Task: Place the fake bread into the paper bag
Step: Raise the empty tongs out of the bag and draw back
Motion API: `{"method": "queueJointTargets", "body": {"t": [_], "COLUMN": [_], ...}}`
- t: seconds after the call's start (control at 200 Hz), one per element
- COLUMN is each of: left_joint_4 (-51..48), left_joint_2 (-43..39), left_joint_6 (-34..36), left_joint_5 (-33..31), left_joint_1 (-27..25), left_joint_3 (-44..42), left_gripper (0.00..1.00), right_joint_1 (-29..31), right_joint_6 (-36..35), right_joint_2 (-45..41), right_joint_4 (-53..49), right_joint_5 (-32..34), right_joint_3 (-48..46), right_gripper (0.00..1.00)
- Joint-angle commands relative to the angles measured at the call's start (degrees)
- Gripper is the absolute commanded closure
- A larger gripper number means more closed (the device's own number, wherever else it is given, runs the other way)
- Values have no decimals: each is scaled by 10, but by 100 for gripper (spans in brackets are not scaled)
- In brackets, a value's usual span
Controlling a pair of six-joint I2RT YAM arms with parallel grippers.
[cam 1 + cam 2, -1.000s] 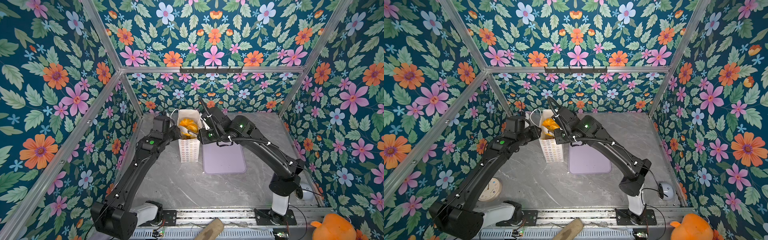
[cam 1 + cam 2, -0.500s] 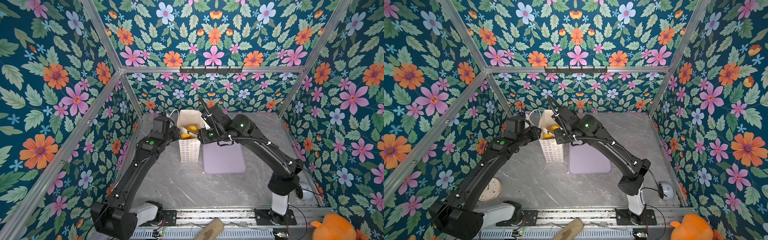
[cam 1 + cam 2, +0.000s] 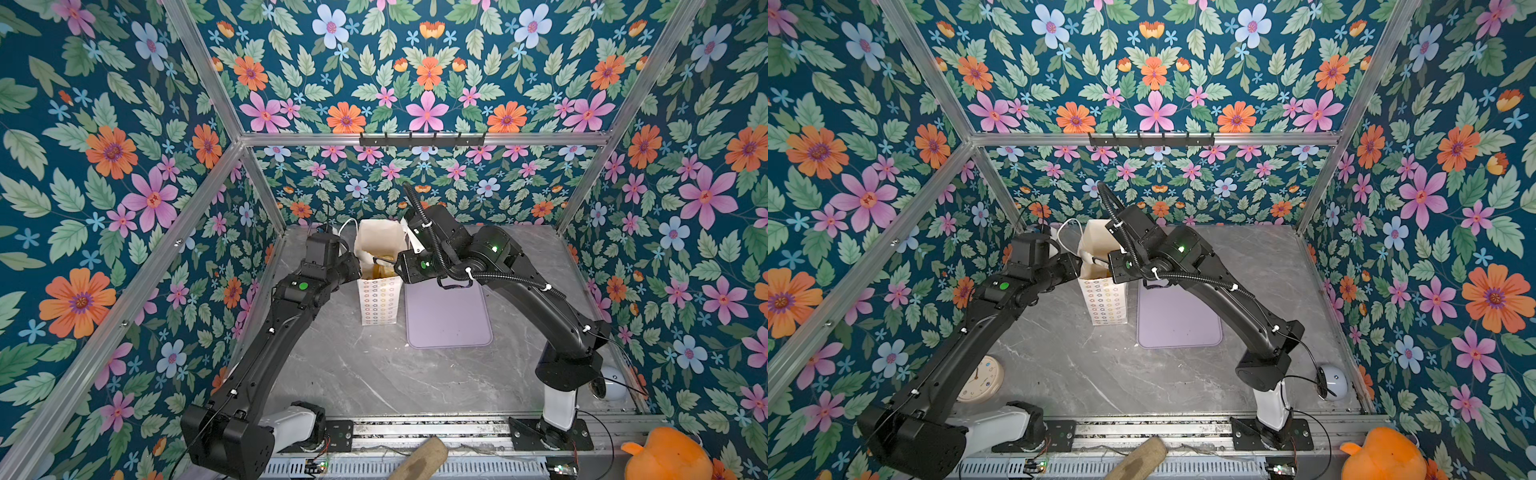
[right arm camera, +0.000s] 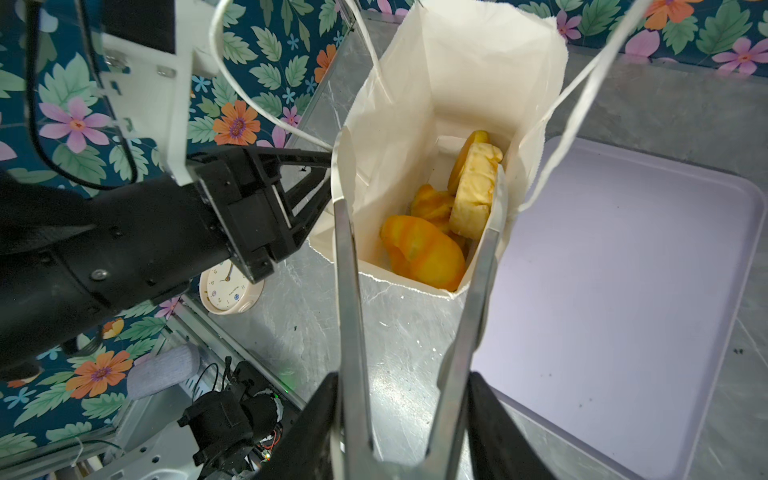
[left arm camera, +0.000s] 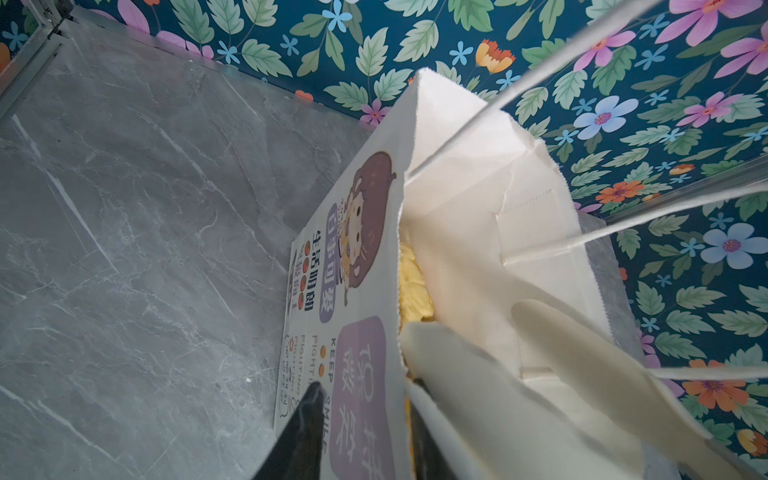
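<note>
The paper bag [image 3: 380, 303] [image 3: 1104, 303] stands upright at the back of the marble table, mouth open. Several pieces of fake bread lie inside it: a glossy croissant [image 4: 424, 249], a round bun [image 4: 473, 191] on edge and another piece [image 4: 432, 203]. My left gripper [image 5: 365, 386] [image 4: 330, 160] straddles the bag's left wall [image 5: 361, 353], one finger outside and one inside. Holding a pair of tongs, my right gripper [image 4: 415, 216] [image 3: 380, 262] hovers over the bag's mouth, their metal arms reaching into the opening.
A lilac tray [image 3: 449, 316] lies right of the bag, with nothing on it. A small round clock [image 3: 980, 378] sits under my left arm. An orange plush toy [image 3: 665, 457] and a brown roll [image 3: 419, 461] lie off the table's front edge. A white dome [image 3: 1333, 380] sits near the right arm's base.
The bread that the tongs in my right gripper held at the bag's mouth has dropped inside, and their jaws have opened. My left gripper still straddles the bag wall.
</note>
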Motion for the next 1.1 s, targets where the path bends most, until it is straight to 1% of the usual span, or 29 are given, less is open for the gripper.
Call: {"method": "queueJointTargets", "body": {"t": [0.0,0.12,0.27,0.495,0.665,0.685,0.89,0.985,1.095], "left_joint_4": [9,9,10,3,-1,-1,2,7,13], "left_joint_2": [1,2,1,-8,-22,-23,-46,-61,-81], "left_joint_6": [4,4,5,6,14,15,31,40,51], "left_joint_5": [-3,-2,-5,-12,-11,-11,-19,-30,-54], "left_joint_1": [1,0,2,2,1,2,2,2,2], "left_joint_3": [4,5,7,20,33,35,50,53,57], "left_gripper": [64,64,64,64,63,63,61,61,59], "right_joint_1": [1,1,1,2,1,1,-1,-12,-39], "right_joint_6": [-20,-32,-45,-58,-70,-72,-98,-101,-97], "right_joint_2": [-12,-30,-54,-93,-139,-163,-243,-273,-311], "right_joint_4": [8,15,26,29,52,56,101,105,110], "right_joint_5": [-1,-16,-52,-61,-45,-43,12,36,46], "right_joint_3": [12,15,18,18,-23,-32,-125,-158,-205], "right_gripper": [53,53,53,53,53,53,52,52,52]}}
